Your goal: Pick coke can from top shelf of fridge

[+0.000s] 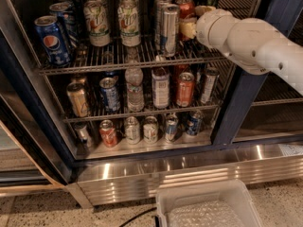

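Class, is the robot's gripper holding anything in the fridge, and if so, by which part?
It cannot be told. The gripper is at the red coke can on the right of the top shelf, but the arm hides any contact.

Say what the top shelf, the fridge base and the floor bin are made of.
Top shelf: bare metal wire, thin shiny bars. Fridge base: likely brushed stainless steel, streaked reflections. Bin: probably translucent white plastic. Gripper is at the shelf's right end.
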Controlling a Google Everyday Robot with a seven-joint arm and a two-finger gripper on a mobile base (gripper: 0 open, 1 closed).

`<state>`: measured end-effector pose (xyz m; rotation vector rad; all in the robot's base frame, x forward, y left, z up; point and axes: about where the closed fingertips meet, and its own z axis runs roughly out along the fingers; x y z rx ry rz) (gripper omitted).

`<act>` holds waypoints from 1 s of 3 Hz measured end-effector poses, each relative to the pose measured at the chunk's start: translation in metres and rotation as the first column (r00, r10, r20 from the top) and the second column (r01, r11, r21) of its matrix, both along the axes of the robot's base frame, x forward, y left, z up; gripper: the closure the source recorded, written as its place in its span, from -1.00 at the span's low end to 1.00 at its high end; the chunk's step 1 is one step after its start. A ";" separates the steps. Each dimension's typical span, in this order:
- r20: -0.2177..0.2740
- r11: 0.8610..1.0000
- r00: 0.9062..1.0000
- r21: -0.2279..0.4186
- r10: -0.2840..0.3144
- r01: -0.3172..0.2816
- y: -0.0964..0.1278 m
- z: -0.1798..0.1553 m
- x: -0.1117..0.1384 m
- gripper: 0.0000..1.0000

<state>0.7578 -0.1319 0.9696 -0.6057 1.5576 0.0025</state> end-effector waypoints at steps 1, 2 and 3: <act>-0.006 1.000 1.000 -0.009 0.001 -0.001 -0.010 0.000 -0.008 -0.02; -0.011 1.000 1.000 -0.020 0.000 -0.001 -0.021 0.000 -0.020 -0.02; -0.007 1.000 1.000 -0.027 -0.002 0.002 -0.027 0.001 -0.027 -0.04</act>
